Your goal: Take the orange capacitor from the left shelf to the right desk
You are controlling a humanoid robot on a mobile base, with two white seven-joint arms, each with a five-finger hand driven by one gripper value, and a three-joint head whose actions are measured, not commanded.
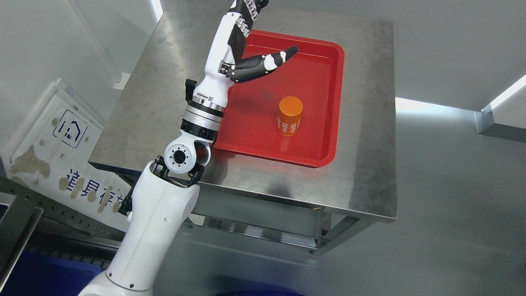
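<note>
One orange capacitor (290, 116), cylindrical, white print on its side, upright inside red tray (328, 123). Left hand (246, 49) above tray's far-left part, fingers spread, holding nothing.

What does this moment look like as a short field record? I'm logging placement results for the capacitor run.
capacitor: orange capacitor standing upright in the red tray
tray: on the steel desk
left hand: left hand raised over the tray's far left part, thumb extended, holding nothing, away from the capacitor
right hand: not in view
contact: none between hand and capacitor
</note>
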